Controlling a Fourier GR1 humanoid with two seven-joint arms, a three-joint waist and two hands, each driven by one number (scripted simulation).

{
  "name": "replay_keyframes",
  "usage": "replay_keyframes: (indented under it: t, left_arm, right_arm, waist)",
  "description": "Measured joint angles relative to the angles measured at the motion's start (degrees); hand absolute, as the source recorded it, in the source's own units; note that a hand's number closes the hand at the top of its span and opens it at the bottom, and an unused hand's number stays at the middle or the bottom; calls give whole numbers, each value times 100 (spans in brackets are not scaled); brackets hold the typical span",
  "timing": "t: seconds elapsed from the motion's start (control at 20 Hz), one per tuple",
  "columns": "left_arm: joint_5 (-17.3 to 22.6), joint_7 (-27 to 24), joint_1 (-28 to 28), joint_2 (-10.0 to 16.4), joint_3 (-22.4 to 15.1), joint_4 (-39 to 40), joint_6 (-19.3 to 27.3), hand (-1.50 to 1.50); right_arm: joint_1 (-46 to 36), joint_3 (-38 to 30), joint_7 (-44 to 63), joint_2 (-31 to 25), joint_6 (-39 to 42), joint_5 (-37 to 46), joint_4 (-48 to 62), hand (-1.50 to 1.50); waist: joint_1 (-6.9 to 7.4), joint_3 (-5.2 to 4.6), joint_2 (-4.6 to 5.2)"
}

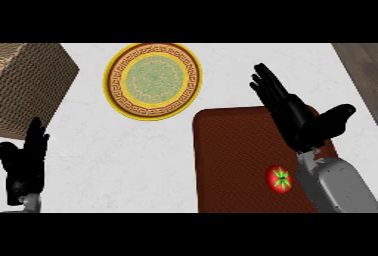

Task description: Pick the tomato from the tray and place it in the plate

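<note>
Broadly, the pale marbled worktop (111, 165) carries a dark red-brown rectangular tray (229, 165) at right, with a round yellow patterned plate (153, 81) near its far-left corner. The right robot hand (291, 112) hangs open and empty above the tray's far end, likely poised for the small red green-stalked tomato (279, 179) lying on the tray beside its forearm. The left robot hand (26, 160) rests open at lower left.

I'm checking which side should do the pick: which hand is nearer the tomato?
Right. The right hand is open over the tray, just beyond the tomato; the left hand rests at the view's left edge, off the tray.
</note>
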Motion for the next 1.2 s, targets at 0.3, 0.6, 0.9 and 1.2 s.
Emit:
replay_keyframes:
  t: [0.3, 0.6, 0.9, 1.2]
  left_arm:
    - [-372, -625, 84, 336, -259, -140, -371, 0]
    - [-497, -1199, 431, 606, -444, -248, -836, 0]
    - [-538, -1576, 575, 643, -436, -212, -1075, 0]
    - [-591, -1731, 589, 620, -397, -173, -1194, 0]
  right_arm:
    - [305, -646, -7, 375, 187, -1222, -613, -150]
    - [1376, -1349, -1007, 233, -497, -591, -1222, -150]
    - [3199, -1751, -1932, 590, -212, -894, -2429, -150]
    - [4331, -2042, -1878, -153, 831, -880, -2994, -150]
  waist:
    - [-99, 291, -39]
    - [-191, 340, -68]
    - [-110, 352, -46]
    - [-33, 352, -27]
